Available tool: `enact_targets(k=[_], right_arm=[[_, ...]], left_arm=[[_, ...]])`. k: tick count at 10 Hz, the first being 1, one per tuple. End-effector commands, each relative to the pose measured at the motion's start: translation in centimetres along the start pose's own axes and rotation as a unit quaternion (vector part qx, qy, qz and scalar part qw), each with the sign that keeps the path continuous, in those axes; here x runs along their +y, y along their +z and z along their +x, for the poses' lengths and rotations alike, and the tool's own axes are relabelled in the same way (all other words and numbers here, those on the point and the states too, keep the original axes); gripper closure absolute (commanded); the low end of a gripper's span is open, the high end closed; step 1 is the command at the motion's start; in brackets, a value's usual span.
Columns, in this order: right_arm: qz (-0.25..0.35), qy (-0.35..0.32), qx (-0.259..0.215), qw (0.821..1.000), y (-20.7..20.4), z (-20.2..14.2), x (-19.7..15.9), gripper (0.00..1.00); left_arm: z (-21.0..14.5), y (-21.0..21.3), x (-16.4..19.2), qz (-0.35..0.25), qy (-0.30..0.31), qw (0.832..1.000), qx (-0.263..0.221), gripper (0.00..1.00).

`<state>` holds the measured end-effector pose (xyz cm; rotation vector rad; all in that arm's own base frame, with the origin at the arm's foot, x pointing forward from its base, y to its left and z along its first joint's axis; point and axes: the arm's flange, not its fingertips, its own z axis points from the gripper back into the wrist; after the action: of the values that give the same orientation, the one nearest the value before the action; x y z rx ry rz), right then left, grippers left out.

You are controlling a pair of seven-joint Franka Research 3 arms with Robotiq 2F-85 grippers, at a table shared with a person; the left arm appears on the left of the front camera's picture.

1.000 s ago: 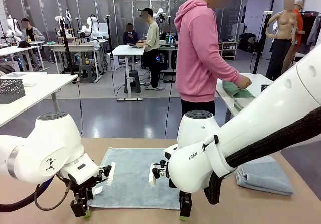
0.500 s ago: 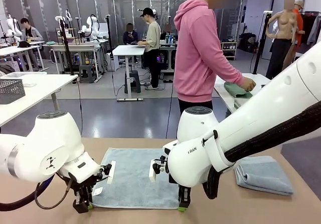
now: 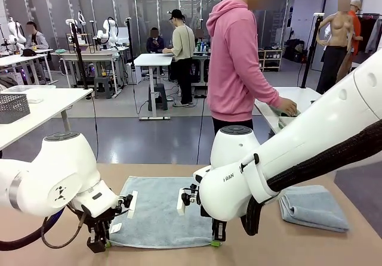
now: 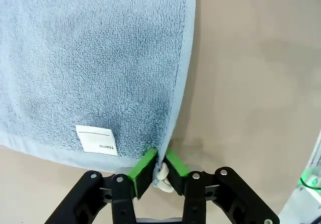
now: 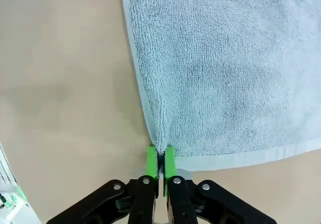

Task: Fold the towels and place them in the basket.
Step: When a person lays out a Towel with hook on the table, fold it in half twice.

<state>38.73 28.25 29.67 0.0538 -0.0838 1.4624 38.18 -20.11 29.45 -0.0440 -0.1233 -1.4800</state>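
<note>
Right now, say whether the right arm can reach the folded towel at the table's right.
Probably not yet: the right gripper is shut on a corner of the spread towel. Otherwise bare table lies before the folded towel.

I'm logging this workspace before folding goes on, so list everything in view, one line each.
spread towel: one, pale grey-blue, flat on the table between the arms
label: one, white, on the spread towel by the left hand's corner
folded towel: one, grey-blue, right side of the table
table: one, tan, under both towels
basket: one, dark grey mesh, on a white side table at far left
people: several, one in a pink hoodie, beyond the table's far edge
left hand: black, green pads, shut on a near towel corner
right hand: same colours, shut on the other near corner
</note>
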Motion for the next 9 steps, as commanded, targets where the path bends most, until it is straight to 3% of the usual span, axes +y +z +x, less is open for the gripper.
enact_targets(k=[1,4,9], right_arm=[[0.01,0.001,0.005,1.0,0.8,0.0,0.7,1.0],[0.001,0.017,0.004,1.0,5.7,-0.2,2.6,1.0],[-0.066,0.011,-0.023,0.998,12.4,-0.2,2.4,1.0]], left_arm=[[-3.7,-0.1,-6.0,0.001,0.001,1.0,-0.015,1.0],[-2.7,6.2,-8.2,0.017,0.021,0.998,-0.064,1.0],[0.2,13.5,-7.6,0.08,-0.009,0.994,-0.074,1.0]])
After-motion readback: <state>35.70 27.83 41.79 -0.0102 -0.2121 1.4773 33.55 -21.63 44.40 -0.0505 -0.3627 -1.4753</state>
